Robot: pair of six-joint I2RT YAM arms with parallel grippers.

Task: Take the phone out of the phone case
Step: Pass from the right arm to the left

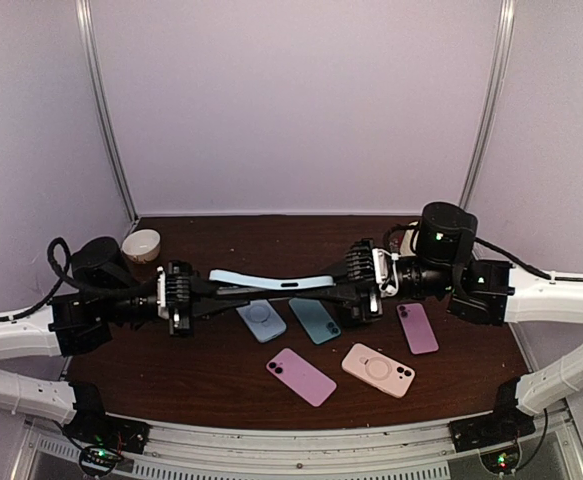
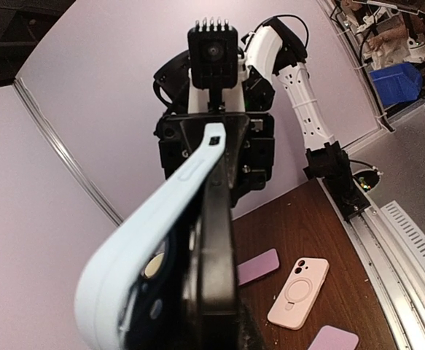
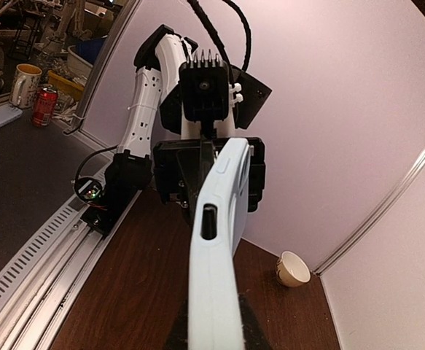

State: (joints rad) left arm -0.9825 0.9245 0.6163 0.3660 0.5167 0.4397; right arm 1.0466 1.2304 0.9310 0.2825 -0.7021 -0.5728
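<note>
A pale blue phone case (image 1: 271, 280) hangs above the table, stretched and slightly bowed between my two grippers. My left gripper (image 1: 209, 290) is shut on its left end and my right gripper (image 1: 339, 290) on its right end. In the left wrist view the case (image 2: 135, 240) curls away to the left of a black finger (image 2: 216, 240), baring its dark lining (image 2: 154, 268) and camera hole inside. The left gripper (image 2: 197, 226) pinches that end. Edge-on in the right wrist view, the case (image 3: 216, 240) shows a slot in its rim, and the right gripper (image 3: 213, 317) clamps it low in the frame.
On the brown table (image 1: 221, 380) below lie a blue phone (image 1: 261, 320), a teal one (image 1: 315, 320), a purple one (image 1: 417, 327), a mauve one (image 1: 301, 376) and a pink case (image 1: 378, 369). A small white bowl (image 1: 141, 244) stands at the back left corner.
</note>
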